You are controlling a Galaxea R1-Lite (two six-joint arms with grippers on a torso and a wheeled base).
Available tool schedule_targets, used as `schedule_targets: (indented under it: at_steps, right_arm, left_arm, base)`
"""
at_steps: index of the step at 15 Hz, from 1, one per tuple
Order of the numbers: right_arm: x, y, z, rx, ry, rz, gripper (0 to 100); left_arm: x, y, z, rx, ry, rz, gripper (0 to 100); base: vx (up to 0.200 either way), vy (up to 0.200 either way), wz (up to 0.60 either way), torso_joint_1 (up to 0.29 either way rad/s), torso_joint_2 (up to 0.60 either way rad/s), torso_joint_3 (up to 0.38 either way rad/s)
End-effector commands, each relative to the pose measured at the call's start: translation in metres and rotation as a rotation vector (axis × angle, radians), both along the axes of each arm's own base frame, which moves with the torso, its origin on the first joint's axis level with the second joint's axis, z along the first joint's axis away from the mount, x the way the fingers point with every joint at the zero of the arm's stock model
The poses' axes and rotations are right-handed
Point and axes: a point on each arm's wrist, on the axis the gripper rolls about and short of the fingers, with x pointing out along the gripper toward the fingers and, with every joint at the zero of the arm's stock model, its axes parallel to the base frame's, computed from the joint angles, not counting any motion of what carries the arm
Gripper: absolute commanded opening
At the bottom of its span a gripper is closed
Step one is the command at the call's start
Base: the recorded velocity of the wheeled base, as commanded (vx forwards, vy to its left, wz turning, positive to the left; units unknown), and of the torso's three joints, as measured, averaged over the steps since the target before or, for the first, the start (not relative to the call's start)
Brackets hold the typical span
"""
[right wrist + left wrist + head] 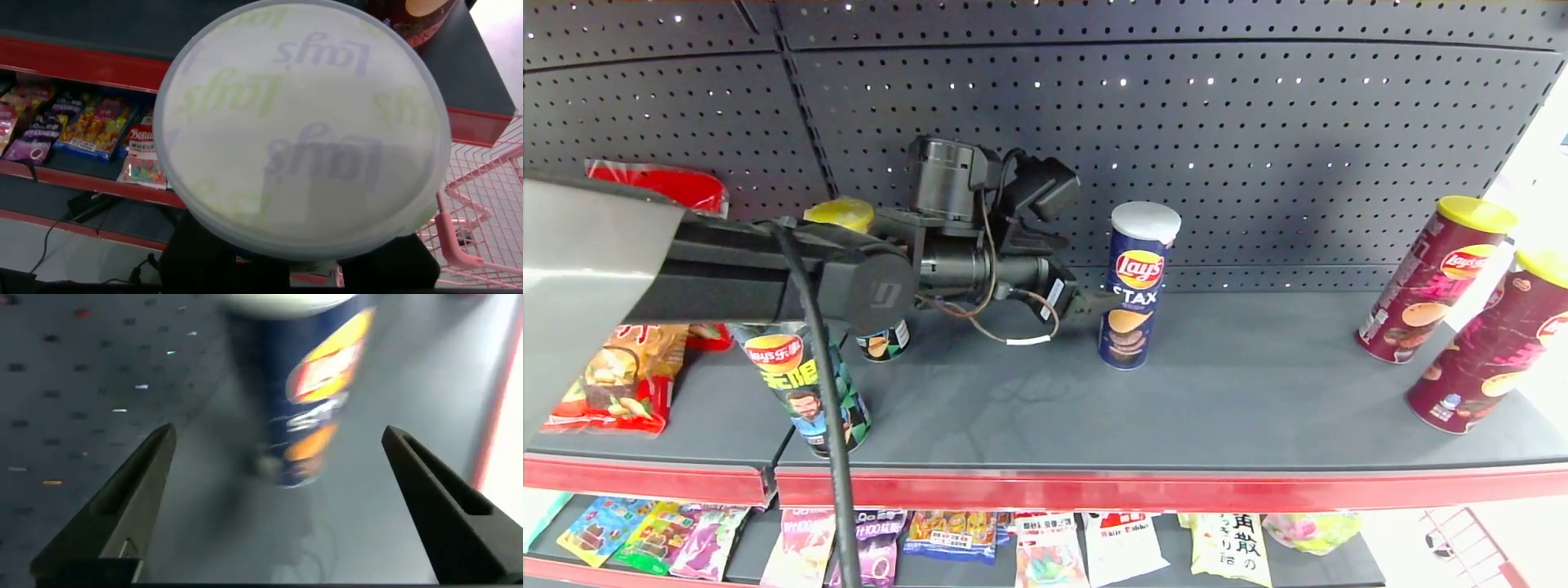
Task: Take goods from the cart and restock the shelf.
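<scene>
A blue chip can (1137, 286) with a white lid stands upright mid-shelf, close to the pegboard back. My left gripper (1094, 304) is just left of it at mid-height, open, fingers apart from the can. In the left wrist view the same blue can (315, 384) stands beyond the spread fingertips (155, 457), outside my left gripper (278, 433). Close to the right wrist camera is the clear lid of a second chip can (302, 131), held over the shelf's red edge. The dark fingers (200, 265) holding it are mostly hidden under the lid.
Two maroon cans (1433, 282) (1486, 351) stand at the shelf's right end. A green-black can (805, 384) stands front left, a small can (882, 339) behind my arm, snack bags (621, 376) far left. Snack packs (1045, 547) lie on the lower shelf. A pink cart (482, 220) stands below.
</scene>
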Motion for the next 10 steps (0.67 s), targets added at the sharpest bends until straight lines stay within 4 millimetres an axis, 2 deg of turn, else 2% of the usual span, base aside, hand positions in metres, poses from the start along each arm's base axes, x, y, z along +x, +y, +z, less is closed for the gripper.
schedule_targets:
  at_steps: [1,3,5,6,10]
  right_arm:
    - [0.0,0.0,0.0,-0.001,0.003,0.001,0]
    - [0.0,0.0,0.0,-0.001,0.002,0.001,0]
    - [0.0,0.0,0.0,-0.001,0.002,-0.001,0]
    - [0.0,0.0,0.0,-0.001,0.002,-0.001,0]
    - [0.0,0.0,0.0,-0.001,0.002,-0.001,0]
  left_arm:
    - [0.011,-0.002,-0.006,-0.001,0.001,0.0,100]
    - [0.019,-0.009,-0.004,-0.036,-0.001,-0.033,100]
    - [0.02,-0.016,-0.001,-0.065,0.013,-0.048,100]
    - [0.016,-0.026,0.005,-0.108,0.041,-0.065,100]
    - [0.021,-0.037,0.003,-0.123,0.035,-0.08,100]
  base:
    - [0.0,0.0,0.0,0.0,0.0,0.0]
    - [0.0,0.0,0.0,0.0,0.0,0.0]
    - [0.0,0.0,0.0,0.0,0.0,0.0]
    - [0.0,0.0,0.0,0.0,0.0,0.0]
    - [0.0,0.0,0.0,0.0,0.0,0.0]
